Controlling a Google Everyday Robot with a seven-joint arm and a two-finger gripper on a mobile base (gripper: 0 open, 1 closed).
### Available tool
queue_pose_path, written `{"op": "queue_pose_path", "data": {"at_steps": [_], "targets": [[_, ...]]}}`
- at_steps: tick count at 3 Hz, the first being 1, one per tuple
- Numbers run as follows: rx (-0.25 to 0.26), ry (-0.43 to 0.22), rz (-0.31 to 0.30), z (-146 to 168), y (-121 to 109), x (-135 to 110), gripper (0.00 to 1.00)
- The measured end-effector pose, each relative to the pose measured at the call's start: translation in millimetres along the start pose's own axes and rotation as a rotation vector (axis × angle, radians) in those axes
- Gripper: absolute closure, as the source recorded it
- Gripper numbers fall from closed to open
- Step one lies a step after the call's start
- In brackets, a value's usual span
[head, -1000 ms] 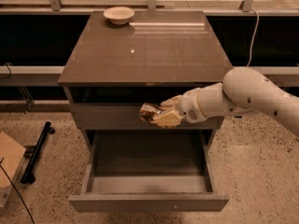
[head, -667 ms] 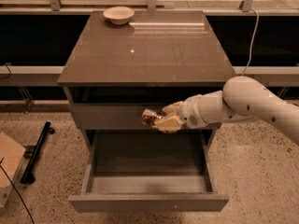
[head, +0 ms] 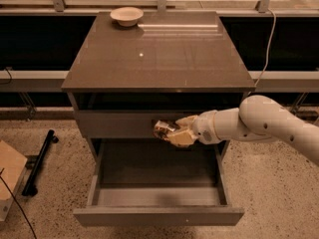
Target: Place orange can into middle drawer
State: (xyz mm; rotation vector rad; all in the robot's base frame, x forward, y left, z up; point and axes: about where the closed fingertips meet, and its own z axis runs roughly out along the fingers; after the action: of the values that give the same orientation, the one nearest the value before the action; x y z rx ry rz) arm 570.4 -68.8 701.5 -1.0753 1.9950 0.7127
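Observation:
The orange can (head: 164,129) is a small dented shiny can, held on its side in my gripper (head: 175,133). The gripper is shut on the can, in front of the closed upper drawer front and above the back of the open middle drawer (head: 158,216). That drawer is pulled far out; its flat floor is bare. My white arm (head: 259,126) reaches in from the right.
A shallow white bowl (head: 126,16) sits at the back left of the cabinet top (head: 158,54). A black bar (head: 39,161) and a cardboard piece (head: 9,173) lie on the speckled floor at left. A cable (head: 269,39) hangs at the right.
The gripper with the can has moved slightly right and down, now lower in front of the upper drawer front. The arm has dropped lower too.

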Motion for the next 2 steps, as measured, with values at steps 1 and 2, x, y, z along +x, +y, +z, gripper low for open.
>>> {"op": "queue_pose_path", "data": {"at_steps": [1,2], "targets": [[0.016,0.04,-0.012,10.4,-2.8,14.4,1.0],[0.013,0.072,0.001,22.9,-4.2,37.8,1.0]]}}
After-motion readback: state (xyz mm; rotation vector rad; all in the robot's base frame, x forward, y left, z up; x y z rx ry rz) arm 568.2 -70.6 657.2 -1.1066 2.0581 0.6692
